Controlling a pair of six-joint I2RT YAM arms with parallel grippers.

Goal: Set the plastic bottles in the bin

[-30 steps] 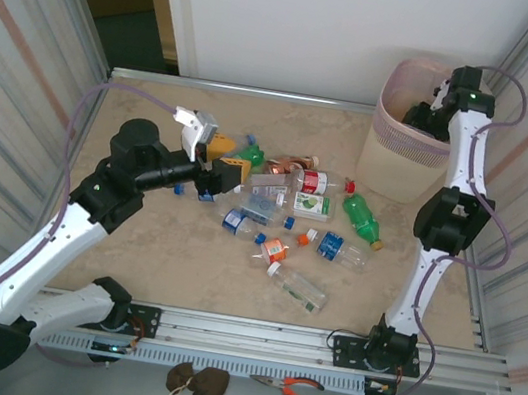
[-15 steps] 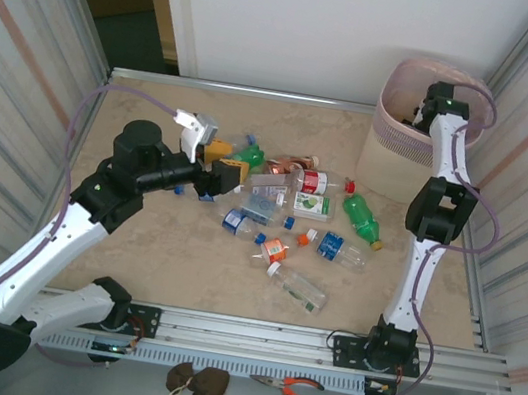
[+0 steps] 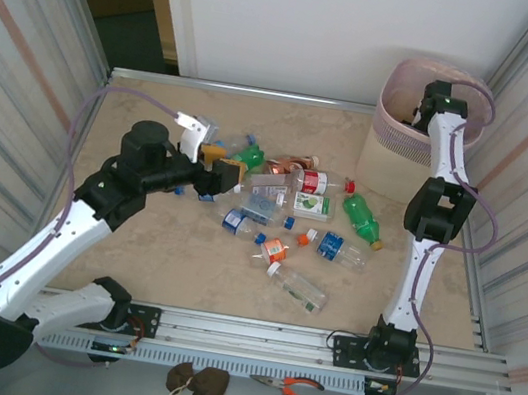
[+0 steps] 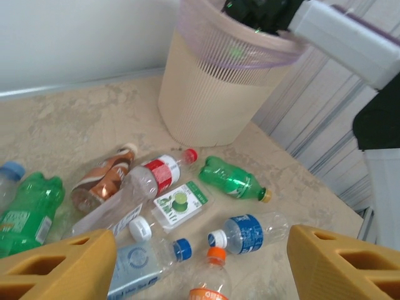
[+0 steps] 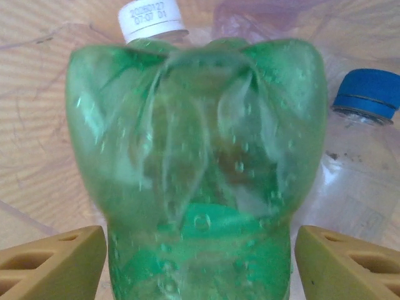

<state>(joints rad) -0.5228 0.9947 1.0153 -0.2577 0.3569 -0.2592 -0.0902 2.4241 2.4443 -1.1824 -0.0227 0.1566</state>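
Observation:
Several plastic bottles lie in a pile mid-table, among them a green one (image 3: 362, 219), a red-labelled one (image 3: 312, 180) and a blue-labelled one (image 3: 332, 246). My left gripper (image 3: 222, 175) hovers open at the pile's left end. In the left wrist view, that left gripper (image 4: 200, 265) has nothing between its fingers, and the blue-labelled bottle (image 4: 247, 232) and an orange-capped bottle (image 4: 209, 281) lie below. My right gripper (image 3: 422, 113) reaches into the beige bin (image 3: 391, 168). In the right wrist view, this gripper (image 5: 200, 262) stands open with a blurred green bottle (image 5: 197, 156) between the fingers, a narrow gap on each side.
Inside the bin, a clear blue-capped bottle (image 5: 365, 94) rests against the pink liner. Corrugated metal walls close both sides of the table. Orange-handled pliers (image 3: 288, 389) and a brown lump (image 3: 196, 381) lie beyond the front rail.
My right gripper sank lower into the bin and its jaws have opened, freeing the green bottle. The left gripper edged slightly toward the pile.

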